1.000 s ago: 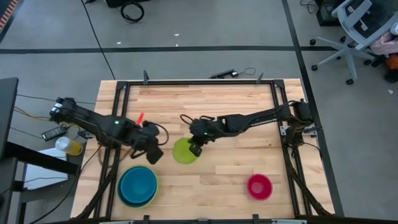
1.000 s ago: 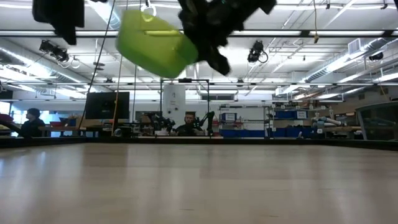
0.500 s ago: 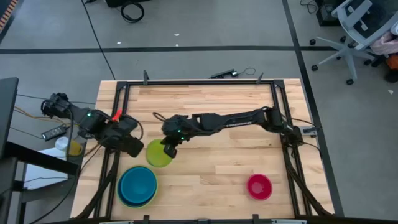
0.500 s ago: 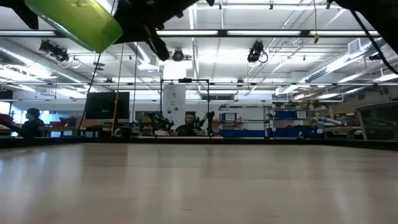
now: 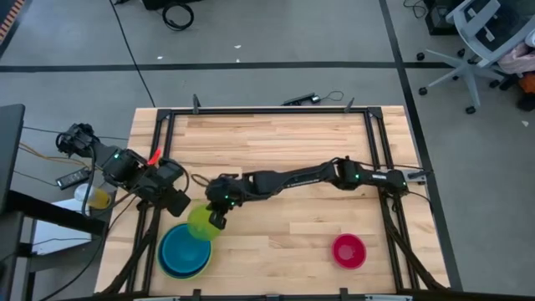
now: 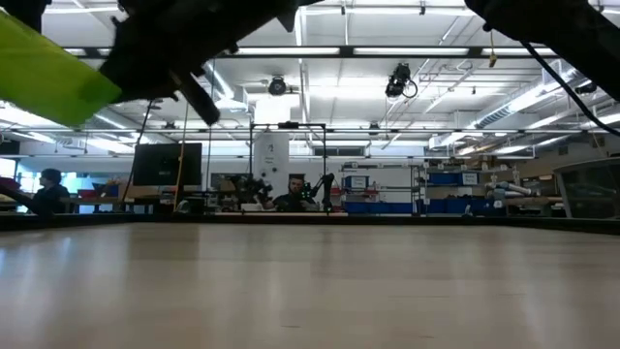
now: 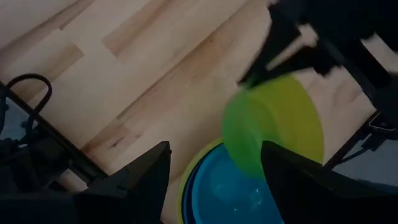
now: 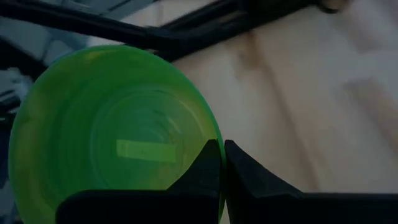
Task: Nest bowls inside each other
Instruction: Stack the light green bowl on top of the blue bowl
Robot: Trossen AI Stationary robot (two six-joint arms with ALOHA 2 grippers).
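A small bright green bowl hangs tilted in the air over the far right rim of a stack of bowls at the near left. My right gripper is shut on the green bowl. The stack is blue inside, with a yellow-green rim around it. In the low view the green bowl shows high at the left. A red-magenta bowl rests on its base at the near right. My left gripper stands open just left of the green bowl, touching nothing. My right gripper pinches the green bowl's rim between its two fingers, at the side nearest the arm. It reaches in from the table's right, slanting down. The bowl is lifted clear of the table and tilted, its hollow toward the wrist camera.
The black frame rails run along the table's edges. Bare wood lies between the stack and the red-magenta bowl. Beyond the table's far edge, people sit at desks in the room.
My right gripper has carried the green bowl from the table's middle toward the left and near edges, until it is over the blue stack's rim; the bowl stays tilted and clear of the table. My left gripper has drawn back toward the table's left edge.
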